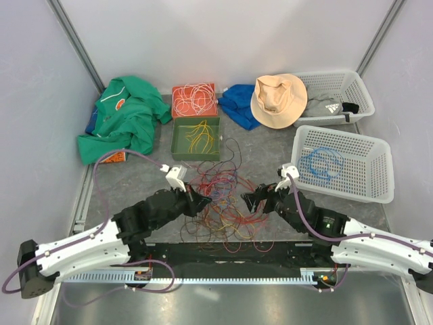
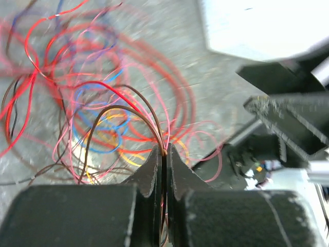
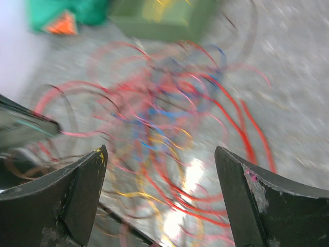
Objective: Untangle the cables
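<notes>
Sorting is looking partly done. Upper centre-left in the overhead view, white strands (image 1: 196, 97) are lying in the orange tray (image 1: 179, 108), and yellow strands (image 1: 198, 137) are lying in the green tray (image 1: 176, 139) just below. The left gripper (image 2: 164, 149) is pinching tight on a brown strand (image 2: 118, 109) at the heap's left edge. Mid-frame, the cables (image 1: 220, 203) are sprawling in a dense red, pink, blue and yellow knot, and that looks like the bulk remaining. The right gripper (image 3: 159, 152) is hovering at the knot's right side, jaws wide apart and holding nothing. Far right, a blue coil (image 1: 320, 162) is sitting in the white basket (image 1: 365, 183).
</notes>
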